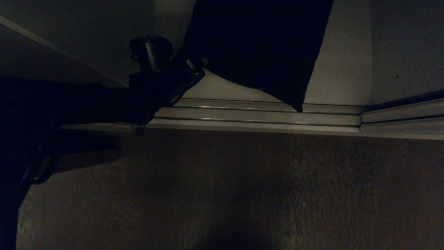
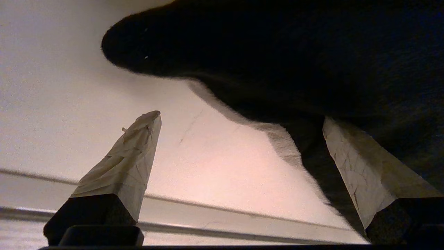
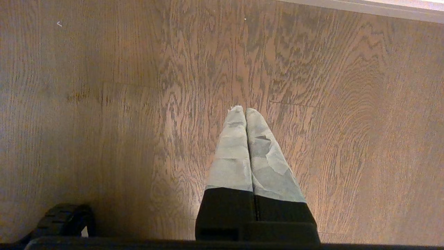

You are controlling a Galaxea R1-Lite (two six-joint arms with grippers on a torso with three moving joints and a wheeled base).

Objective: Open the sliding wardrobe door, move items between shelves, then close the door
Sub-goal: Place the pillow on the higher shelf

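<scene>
Your left pincer (image 2: 239, 128) is spread wide at the black garment (image 2: 295, 52) lying on the bottom shelf (image 1: 343, 80). The right pincer (image 3: 246, 111) hangs clenched, empty. Closing the door remains.

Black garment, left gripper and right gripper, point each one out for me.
black garment (image 1: 256, 45), head view, middle of the dark cloth.
left gripper (image 2: 239, 142), left wrist view, midway between its spread fingertips.
right gripper (image 3: 245, 110), right wrist view, where the closed fingertips meet.

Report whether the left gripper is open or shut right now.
Open. In the left wrist view the left gripper has its taped fingers spread wide apart beside the black garment, gripping nothing.
</scene>
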